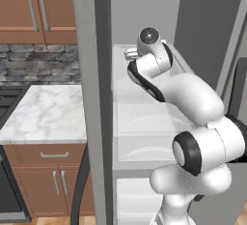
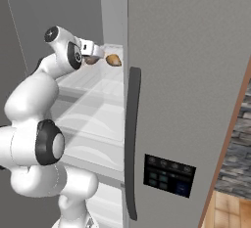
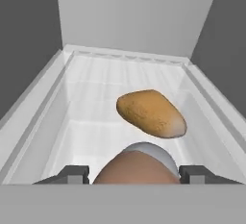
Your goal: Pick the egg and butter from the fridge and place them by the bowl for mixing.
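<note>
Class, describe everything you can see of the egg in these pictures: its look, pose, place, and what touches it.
The egg is a smooth, matte brown, rounded ovoid, only partly visible in the hand view. It sits between the two dark fingers of the claw, which have closed on its sides. It is on the fridge's upper shelf, just in front of a larger orange-tan lump, apparently not touching it. A pale rounded shape shows behind its top.

Arm extended forward, gripper level at upper-shelf height.
We see the arm point(image 1: 193, 98) bent at the elbow and reaching away from the base, wrist horizontal; the gripper point(image 3: 134, 174) has both fingers point(image 3: 72, 174) closed against the egg point(image 3: 137, 168).
</note>
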